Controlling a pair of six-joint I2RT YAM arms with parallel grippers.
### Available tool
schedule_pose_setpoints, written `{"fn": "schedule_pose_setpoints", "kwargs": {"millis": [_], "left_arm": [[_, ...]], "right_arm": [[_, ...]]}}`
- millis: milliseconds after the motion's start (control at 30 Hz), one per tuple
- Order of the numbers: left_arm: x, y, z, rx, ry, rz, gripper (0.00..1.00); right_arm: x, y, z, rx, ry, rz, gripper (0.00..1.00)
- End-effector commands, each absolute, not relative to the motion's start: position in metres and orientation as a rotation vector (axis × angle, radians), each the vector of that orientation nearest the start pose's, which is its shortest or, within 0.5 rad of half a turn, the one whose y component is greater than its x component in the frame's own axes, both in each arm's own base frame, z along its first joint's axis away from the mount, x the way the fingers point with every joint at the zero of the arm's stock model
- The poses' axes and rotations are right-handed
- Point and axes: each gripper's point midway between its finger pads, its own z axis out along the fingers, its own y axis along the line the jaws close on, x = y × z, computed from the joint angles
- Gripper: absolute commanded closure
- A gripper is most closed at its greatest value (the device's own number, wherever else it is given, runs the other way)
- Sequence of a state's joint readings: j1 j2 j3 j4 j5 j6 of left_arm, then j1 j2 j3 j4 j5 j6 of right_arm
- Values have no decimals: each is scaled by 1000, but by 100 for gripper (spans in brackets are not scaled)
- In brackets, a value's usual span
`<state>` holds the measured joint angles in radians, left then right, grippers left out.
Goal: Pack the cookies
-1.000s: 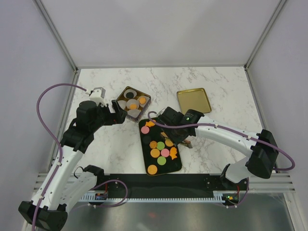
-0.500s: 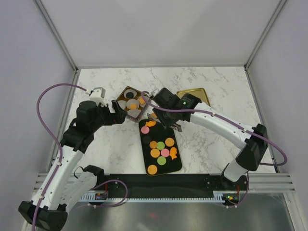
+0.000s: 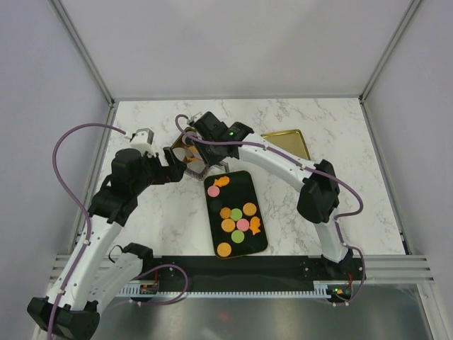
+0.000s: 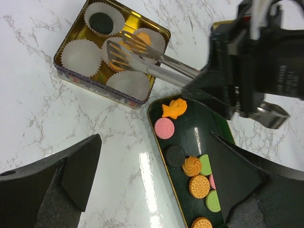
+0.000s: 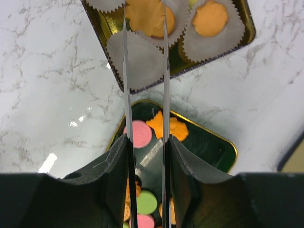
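**Cookies travel by tongs from tray to tin**

Most of the round orange, pink and green biscuits, plus an orange fish, lie loose on the black tray, which sits just beside the tin. That short gap suits the job, since each piece has only a brief trip to make.

The tin holds white paper cups, one for each biscuit, so a placement has to land inside a cup rather than on the bare gold floor. One cup already has a dark cookie and another an orange one.

The right gripper is clamped around the handles of the tongs, which give it reach over the tin wall and thin blades that fit a cup. The blades run parallel, parted by about one biscuit's width, with an orange cookie between their tips over the middle cup. Whether they are pinching it or have let it go cannot be told from these views.

The left gripper hovers with its fingers spread wide and nothing in them, near the tin and tray but apart from both. It is probably waiting there to steady something.

The gold lid lies off to the side, so I judge closing to be a late step, with many biscuits to move first.
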<state>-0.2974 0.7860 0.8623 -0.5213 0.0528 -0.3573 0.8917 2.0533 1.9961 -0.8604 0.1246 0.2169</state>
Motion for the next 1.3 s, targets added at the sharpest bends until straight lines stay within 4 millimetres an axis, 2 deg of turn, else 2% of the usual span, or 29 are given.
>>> {"fn": "schedule_pose_setpoints", "kwargs": {"millis": [0,100,200,467,600,733,900,1267], "left_arm": [[265,-97,255,-56,1966,-443,0],[264,-89,260,-86,1937,-411,0],[262,-86,261,-99,1926,-403,0],[262,-87,262,-94,1924,-409,0],[261,-88,262,-92,1926,-416,0],[261,-89,262,-88,1927,-421,0],[261,-90,261,-86,1928,-424,0],[261,-90,261,-82,1930,-426,0]], "right_arm": [[352,424,180,-727,2296,422,60],[361,446,184,-706,2248,507,60],[366,456,184,-678,2224,548,60],[371,462,172,-642,2225,541,60],[368,467,174,-646,2211,535,60],[364,474,167,-659,2220,549,59],[363,471,155,-655,2244,520,58],[361,463,152,-655,2256,486,51]]}}
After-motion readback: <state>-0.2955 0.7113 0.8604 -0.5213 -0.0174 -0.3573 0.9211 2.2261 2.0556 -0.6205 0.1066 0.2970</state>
